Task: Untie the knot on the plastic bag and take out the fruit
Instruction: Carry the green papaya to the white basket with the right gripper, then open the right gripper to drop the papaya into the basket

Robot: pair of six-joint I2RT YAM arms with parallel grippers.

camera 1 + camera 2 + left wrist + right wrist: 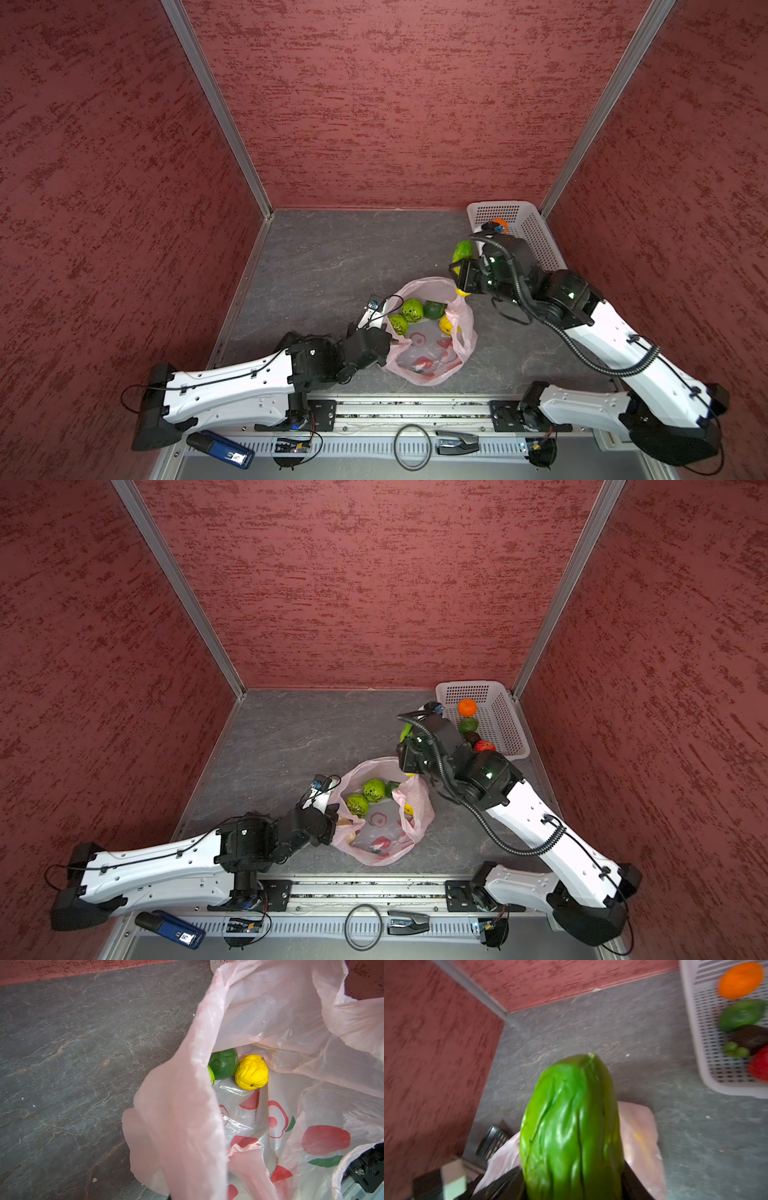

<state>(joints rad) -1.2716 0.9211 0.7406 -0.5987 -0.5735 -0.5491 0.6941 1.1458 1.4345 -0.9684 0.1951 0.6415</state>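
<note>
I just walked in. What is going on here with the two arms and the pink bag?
The bag lies untied and open. The left fingers are shut on its rim, holding the mouth open. The right fingers hold a long green fruit in the air, beside the bag, short of the basket. The basket holds an orange, a green piece, a dark piece and a red piece. Green and yellow fruits lie in the bag.

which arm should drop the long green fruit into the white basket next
Right. The right gripper holds the long green fruit close to the white basket. The left gripper is shut on the plastic bag's rim, holding its mouth open, and sits farther from the basket.
</note>
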